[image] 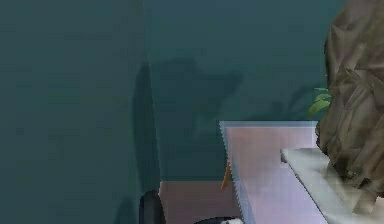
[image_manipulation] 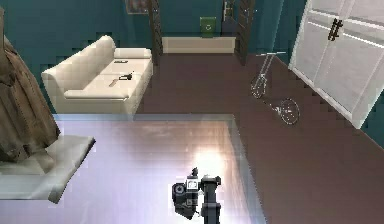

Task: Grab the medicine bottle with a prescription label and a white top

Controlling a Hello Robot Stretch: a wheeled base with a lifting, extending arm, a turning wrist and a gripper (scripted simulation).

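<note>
Lavender table [image_manipulation: 140, 140] is the biggest thing here and takes up the whole near side. There's a cream sofa [image_manipulation: 100, 72] on the floor past it. A craggy brown statue [image_manipulation: 18, 105] on a white base [image_manipulation: 45, 165] stands on the table at the arm side view's left. A bike [image_manipulation: 273, 88] is out on the floor, well apart from all that. The gripper [image_manipulation: 185, 192] sits low over the tabletop. It's just a dark clump from where I'm standing, so I can't tell if the fingers are apart or together, or if it's got anything in it.

The bottle: tbh I can't place it. Nothing on the tabletop reads as a small bottle w/ a white top. It might be too small to see, or tucked in by the statue.

So imo the step rn is finding it, not grabbing. I'd get the bottle clearly in sight first, then line the arm up so it runs clear of the statue.

Which way it points and its long axis: can't tell. My guess is it stands cap-up, axis vertical. If so, come in level from the side and grip the body under the cap. If it's lying down, turn the wrist so the fingers cross the axis.
</note>
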